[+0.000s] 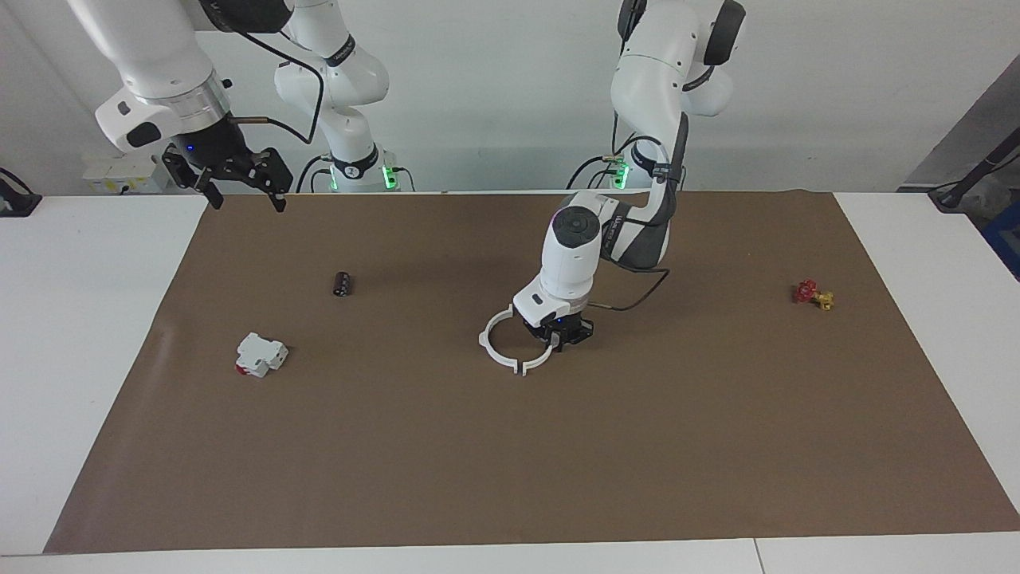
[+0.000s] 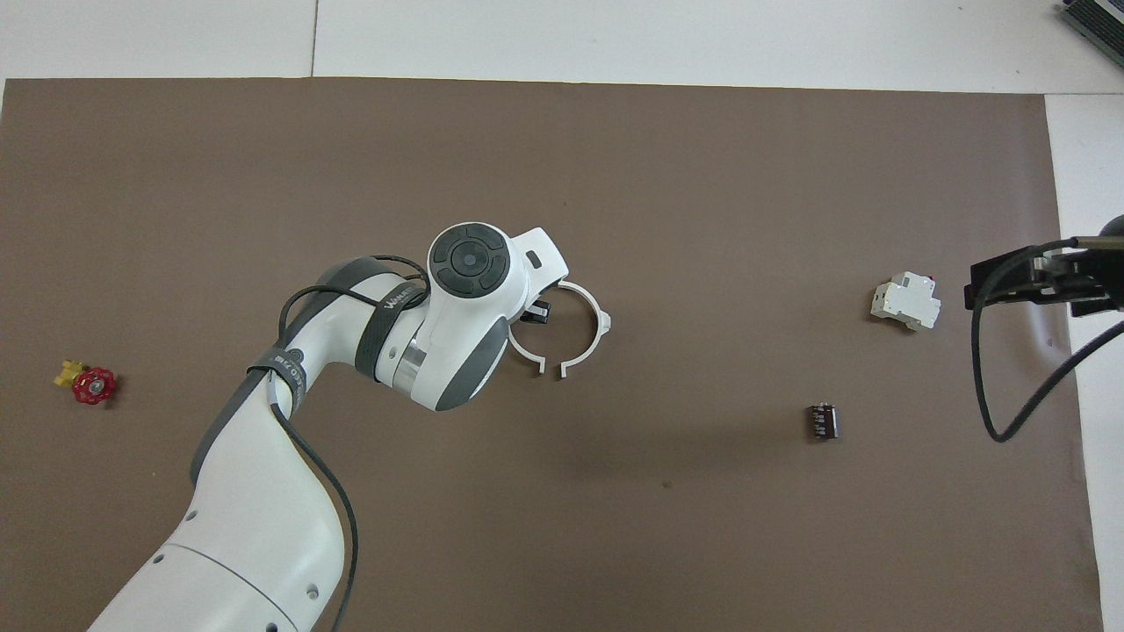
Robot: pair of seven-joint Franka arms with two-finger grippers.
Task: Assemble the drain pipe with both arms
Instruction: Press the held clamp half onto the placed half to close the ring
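Note:
The drain pipe is in two white half-rings on the brown mat. One half point(image 1: 488, 352) point(image 2: 601, 318) lies flat with its tab pointing toward the right arm's end. My left gripper point(image 1: 561, 340) point(image 2: 532, 312) is down at the mat, shut on the other half point(image 1: 539, 363) point(image 2: 524, 354). The two arcs face each other and form a near-closed ring. A narrow gap shows at the ends farther from the robots, and my left wrist hides the nearer ends. My right gripper point(image 1: 249, 199) point(image 2: 1036, 279) waits open and empty, raised over the mat's edge at its own end.
A white block with a red end point(image 1: 260, 355) point(image 2: 906, 301) and a small black cylinder point(image 1: 343, 283) point(image 2: 822, 421) lie toward the right arm's end. A red and yellow valve point(image 1: 813, 294) point(image 2: 88, 383) lies toward the left arm's end.

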